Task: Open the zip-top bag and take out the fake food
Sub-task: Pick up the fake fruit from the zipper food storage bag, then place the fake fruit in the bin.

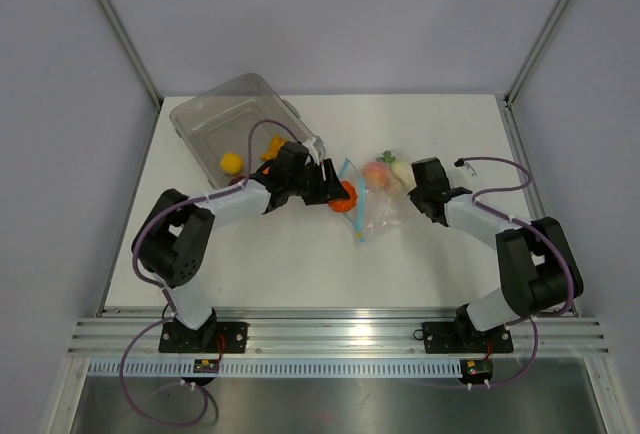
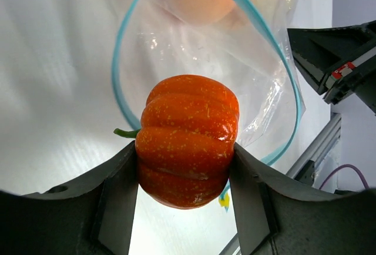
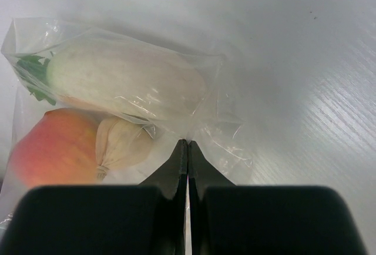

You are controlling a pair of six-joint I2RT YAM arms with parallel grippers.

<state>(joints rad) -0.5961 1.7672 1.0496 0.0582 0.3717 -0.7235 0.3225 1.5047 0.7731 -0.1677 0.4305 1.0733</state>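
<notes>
Left pincer clamped on orange pumpkin, green stem sticking out sideways, right at bag mouth. Zip-top bag lying on counter between arms, blue zip strip gaping in wide loop. Inside bag: peach, garlic bulb, white vegetable with green leaves. Right pincer together, nipping bag film just beside white vegetable. Farther back: clear tub, holding yellow fruit and orange piece.
</notes>
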